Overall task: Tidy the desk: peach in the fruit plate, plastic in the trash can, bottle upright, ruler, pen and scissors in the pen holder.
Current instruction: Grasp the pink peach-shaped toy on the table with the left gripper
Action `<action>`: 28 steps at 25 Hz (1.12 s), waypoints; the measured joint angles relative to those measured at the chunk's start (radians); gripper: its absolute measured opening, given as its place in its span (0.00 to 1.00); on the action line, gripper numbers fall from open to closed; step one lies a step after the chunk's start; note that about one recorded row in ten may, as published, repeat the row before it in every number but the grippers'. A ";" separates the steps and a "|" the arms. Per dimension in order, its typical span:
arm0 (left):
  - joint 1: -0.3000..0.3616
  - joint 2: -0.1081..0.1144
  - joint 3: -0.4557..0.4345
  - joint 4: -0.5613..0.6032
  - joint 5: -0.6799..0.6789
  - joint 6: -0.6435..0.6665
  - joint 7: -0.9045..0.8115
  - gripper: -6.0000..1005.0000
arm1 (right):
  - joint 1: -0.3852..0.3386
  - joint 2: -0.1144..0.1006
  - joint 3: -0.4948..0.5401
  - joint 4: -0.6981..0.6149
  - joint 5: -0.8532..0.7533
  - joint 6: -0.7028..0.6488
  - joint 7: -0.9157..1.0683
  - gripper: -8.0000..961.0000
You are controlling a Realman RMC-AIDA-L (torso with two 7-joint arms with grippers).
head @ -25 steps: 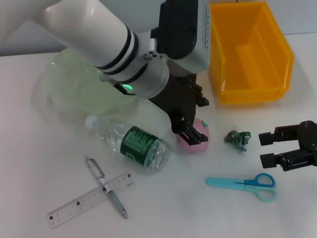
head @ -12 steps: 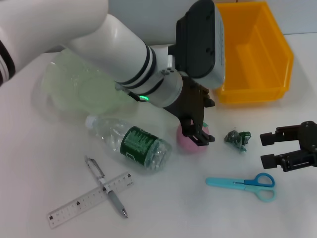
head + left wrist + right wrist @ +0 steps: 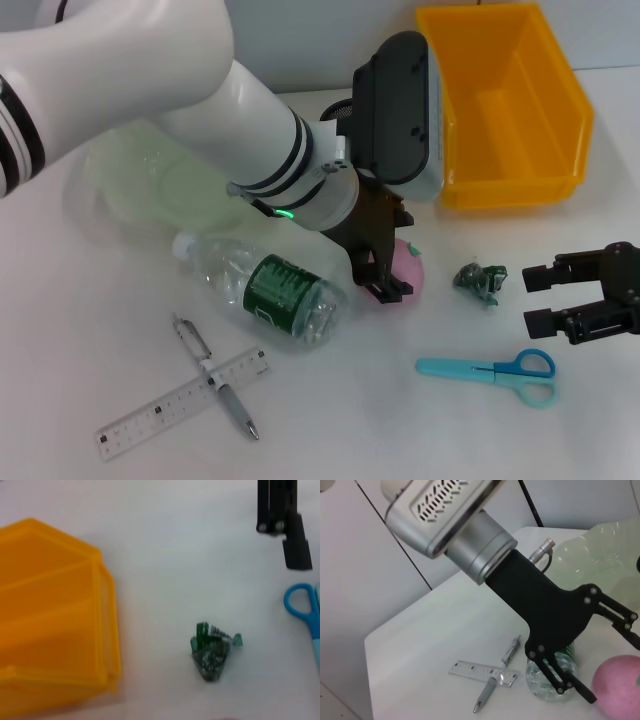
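Observation:
The pink peach (image 3: 410,270) lies on the white table; it also shows in the right wrist view (image 3: 620,692). My left gripper (image 3: 395,272) is down at it, open, with one finger on either side (image 3: 612,667). The clear bottle (image 3: 265,290) with a green label lies on its side just left of the peach. The green plastic wrapper (image 3: 480,280) lies right of the peach (image 3: 212,652). The blue scissors (image 3: 490,370), ruler (image 3: 180,405) and pen (image 3: 215,378) lie near the front. My right gripper (image 3: 585,298) is open and empty, right of the wrapper.
A pale green plate (image 3: 150,180) sits at the back left, partly under my left arm. A yellow bin (image 3: 510,100) stands at the back right (image 3: 50,610). A black mesh pen holder is partly in view behind my left arm.
My left arm has swung round and its gripper has come down over the peach, now hiding its left side. The peach and the right arm have not moved.

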 joint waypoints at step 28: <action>0.045 0.000 0.065 0.012 -0.025 -0.058 0.002 0.33 | 0.006 0.011 0.001 -0.002 0.000 -0.006 0.000 0.85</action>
